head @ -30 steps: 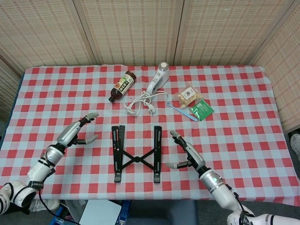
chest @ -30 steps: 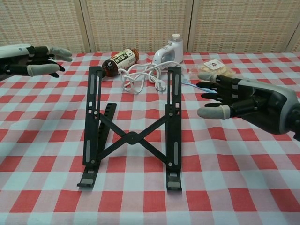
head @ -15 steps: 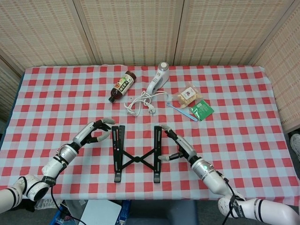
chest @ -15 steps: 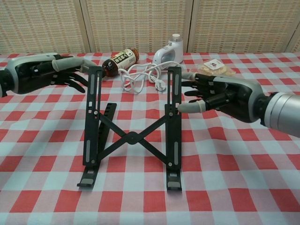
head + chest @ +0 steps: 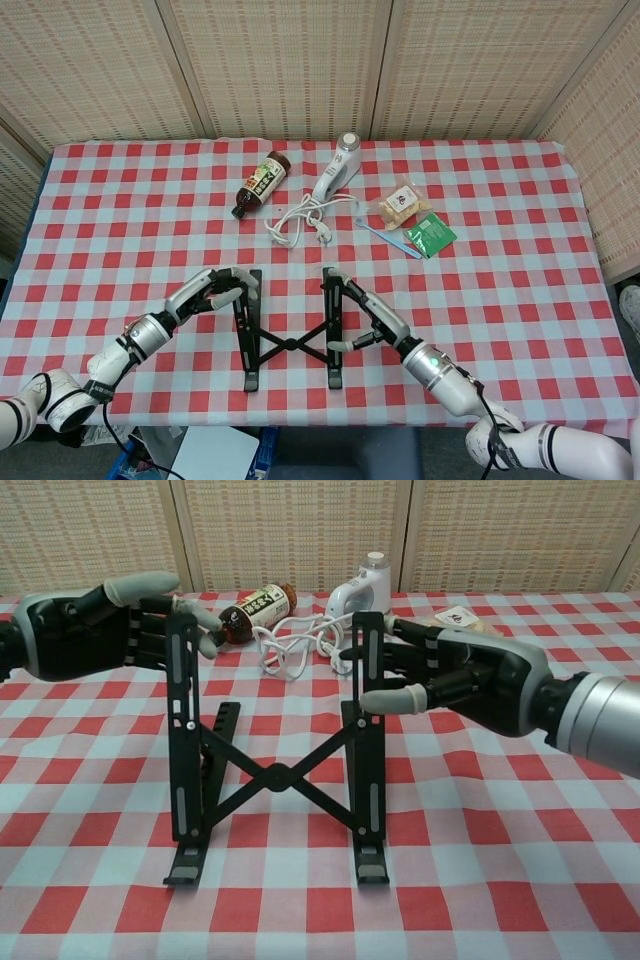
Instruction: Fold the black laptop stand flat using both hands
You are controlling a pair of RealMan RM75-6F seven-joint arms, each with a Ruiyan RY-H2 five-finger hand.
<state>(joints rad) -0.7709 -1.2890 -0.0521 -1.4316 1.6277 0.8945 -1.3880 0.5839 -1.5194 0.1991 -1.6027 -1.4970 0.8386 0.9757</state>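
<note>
Head view: laptop stand (image 5: 291, 333) sits near the counter's (image 5: 520, 300) front edge, upright w/ its X-brace spread. My left hand (image 5: 218, 289) wraps the top of the left rail, right hand (image 5: 362, 312) clasps the right rail — both gripping.

Chest view: fingers curl round each rail top. Looks stiff, light, hinged — I'd hold the rails high and press inward, watching for pinch at the brace.

stand (image 5: 288, 330) between hands, bottle (image 5: 261, 184) behind.
</note>
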